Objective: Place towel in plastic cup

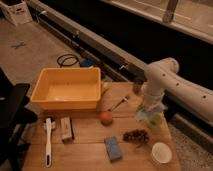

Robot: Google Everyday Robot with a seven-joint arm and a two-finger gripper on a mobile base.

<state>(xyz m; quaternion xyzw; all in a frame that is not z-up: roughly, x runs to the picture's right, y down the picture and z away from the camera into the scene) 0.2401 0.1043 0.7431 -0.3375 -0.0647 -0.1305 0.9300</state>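
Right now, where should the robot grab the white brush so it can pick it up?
Grab the white brush at the middle of its long thin handle, coming straight down from above. It lies flat on the wooden table, so only the top is reachable, with fingers across its narrow width. The gripper is far off, over the plastic cup.

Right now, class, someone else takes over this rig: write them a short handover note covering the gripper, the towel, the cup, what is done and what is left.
Gripper: over the right side of the table, directly above the plastic cup.
Towel: bunched at the gripper, sitting at the cup's mouth; whether it is released is unclear.
Done: towel carried to the cup.
Left: confirm the towel sits inside, then lift the arm away.
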